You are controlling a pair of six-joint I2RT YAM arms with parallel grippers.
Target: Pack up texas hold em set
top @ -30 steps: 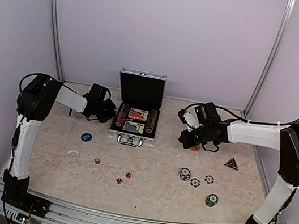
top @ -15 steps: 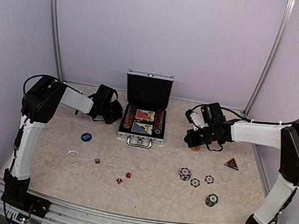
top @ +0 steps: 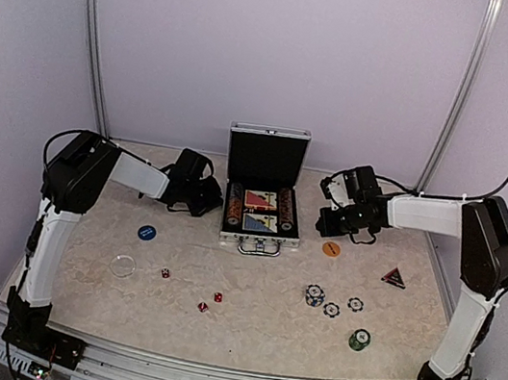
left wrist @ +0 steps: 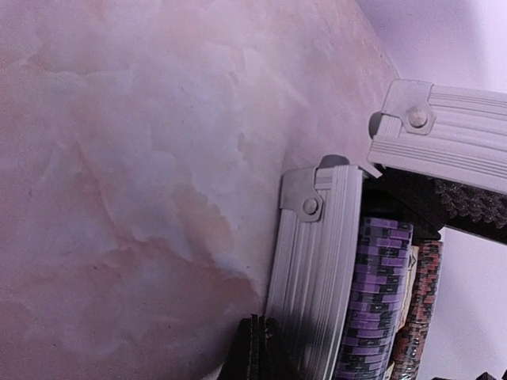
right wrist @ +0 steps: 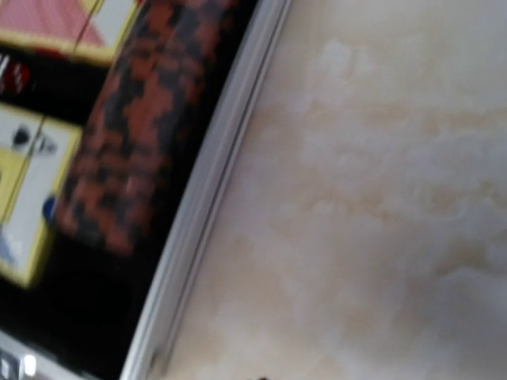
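The silver ribbed case (top: pixel 259 241) stands open at the back middle, its black-lined lid (top: pixel 266 157) upright. Card decks (top: pixel 258 210) and chip rows lie inside. My left gripper (top: pixel 206 202) is shut, its fingertips (left wrist: pixel 265 355) pressed against the case's left wall (left wrist: pixel 313 269), next to purple striped chips (left wrist: pixel 382 293). My right gripper (top: pixel 324 220) is just right of the case and looks shut and empty; its wrist view shows the case's rim (right wrist: pixel 207 202) and red-black chips (right wrist: pixel 131 134). Loose on the table are an orange disc (top: pixel 331 249), a blue disc (top: pixel 146 232), a clear disc (top: pixel 122 266), three red dice (top: pixel 202 305) and striped chips (top: pixel 315 295).
A green chip stack (top: pixel 360 339) stands front right. A dark triangular piece (top: pixel 394 277) lies at the right. Metal frame posts (top: pixel 456 97) rise at the back corners and purple walls close in the table.
The case has slid right, with my left gripper following against its left side. My right gripper has drawn back toward the rear, uncovering the orange disc.
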